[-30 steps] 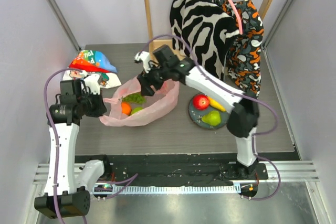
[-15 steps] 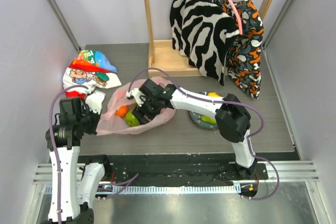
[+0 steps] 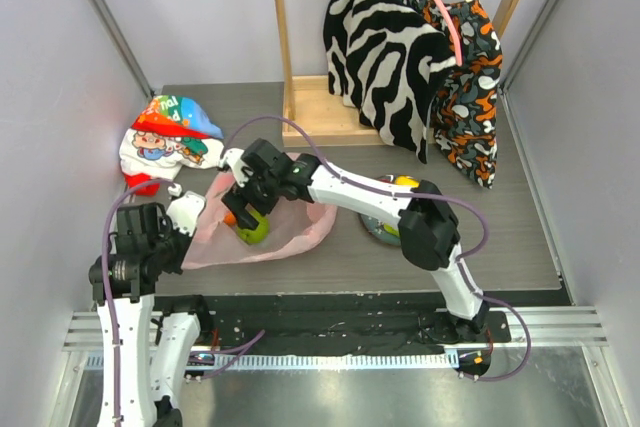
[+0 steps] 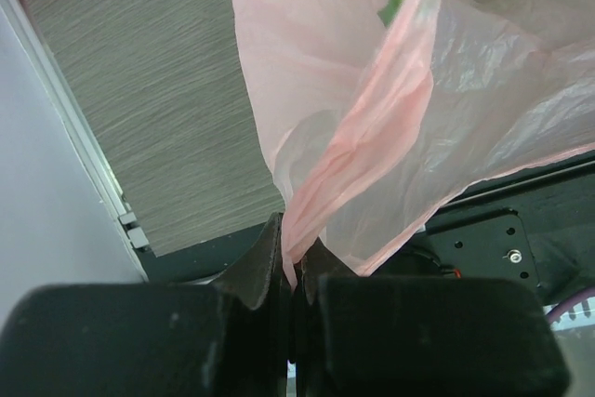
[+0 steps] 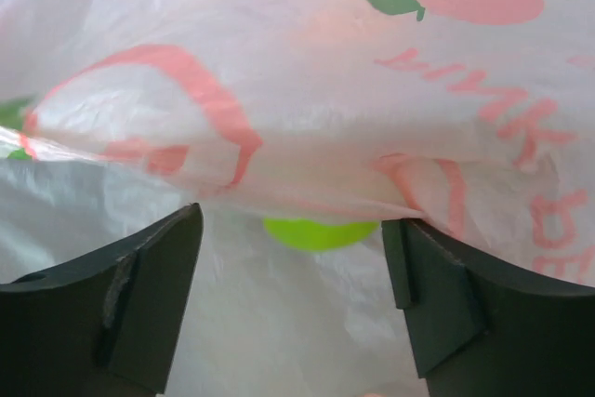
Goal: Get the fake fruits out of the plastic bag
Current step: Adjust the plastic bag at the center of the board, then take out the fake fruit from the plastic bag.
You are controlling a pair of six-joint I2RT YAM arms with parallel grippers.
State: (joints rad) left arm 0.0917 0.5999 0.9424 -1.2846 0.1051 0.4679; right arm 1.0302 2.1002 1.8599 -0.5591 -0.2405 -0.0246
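Note:
The pink plastic bag lies left of the table's middle. My left gripper is shut on its near-left edge, and the left wrist view shows a fold of the bag pinched between the jaws of the left gripper. My right gripper reaches into the bag's mouth, over a green fruit and an orange. In the right wrist view the right gripper stands open, the green fruit sits between its fingers without touching them, and bag film drapes above.
A dark plate with a yellow fruit lies right of the bag, mostly behind my right arm. A cartoon-printed white bag sits at the back left. A wooden rack with zebra-print cloth stands behind.
My right gripper dropped from above the bag's far side into its mouth, moving left, and its jaws widened. My left arm drew the bag's edge toward the near left.

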